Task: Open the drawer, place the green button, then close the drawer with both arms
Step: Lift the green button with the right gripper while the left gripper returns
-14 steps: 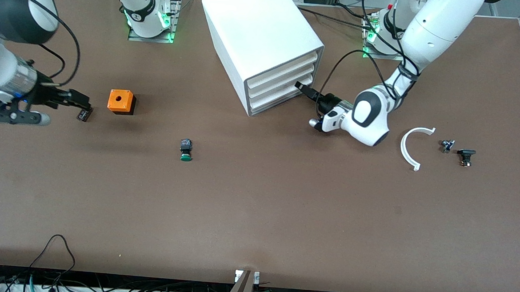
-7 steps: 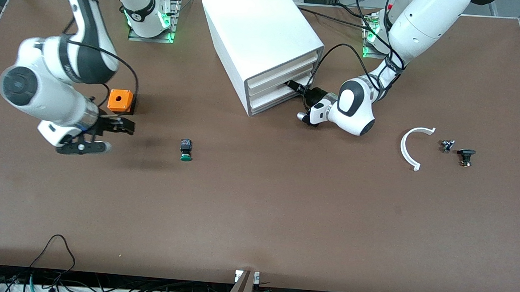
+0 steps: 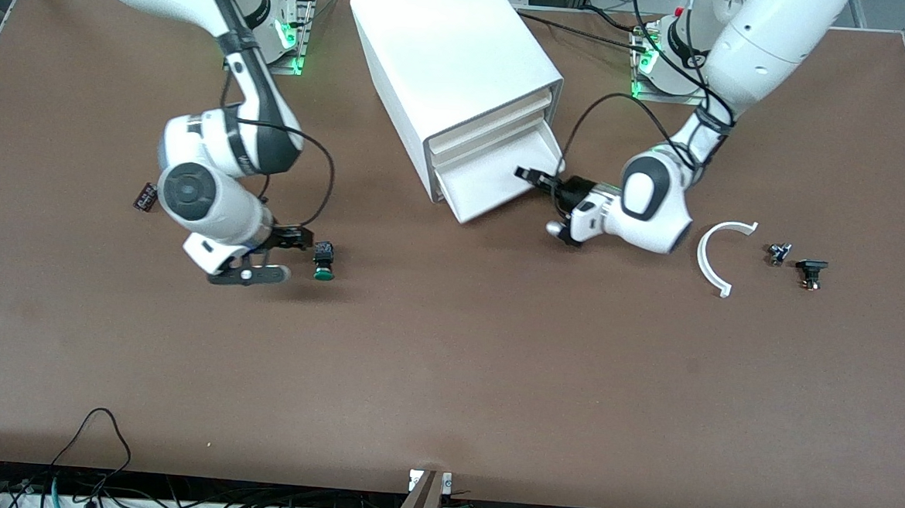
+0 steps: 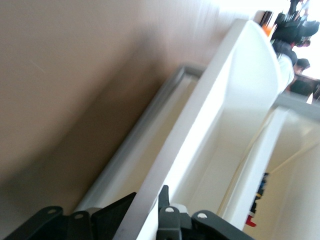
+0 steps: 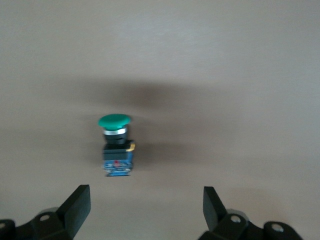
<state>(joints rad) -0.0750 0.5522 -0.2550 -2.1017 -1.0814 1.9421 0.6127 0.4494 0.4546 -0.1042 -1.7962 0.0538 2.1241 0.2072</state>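
The white cabinet [image 3: 455, 60] stands at the back of the table. Its lowest drawer [image 3: 495, 180] is pulled partly out. My left gripper [image 3: 525, 173] is shut on the drawer's front wall; in the left wrist view the left gripper [image 4: 146, 200] has one finger on each side of that white wall [image 4: 220, 100]. The button [image 3: 323, 260], green cap and black body, lies on its side on the table, nearer the front camera than the cabinet. My right gripper [image 3: 298, 240] is open and empty just beside the button. In the right wrist view the button [image 5: 116, 142] lies just ahead of the right gripper [image 5: 145, 200].
A small black part [image 3: 144, 196] lies toward the right arm's end. A white curved strip [image 3: 719, 256] and two small dark parts [image 3: 778, 253], [image 3: 811, 271] lie toward the left arm's end. The right arm's elbow hides the spot where the orange cube stood.
The left gripper closed on the lowest drawer's front and pulled it out. The right arm swung from its end of the table to just beside the button.
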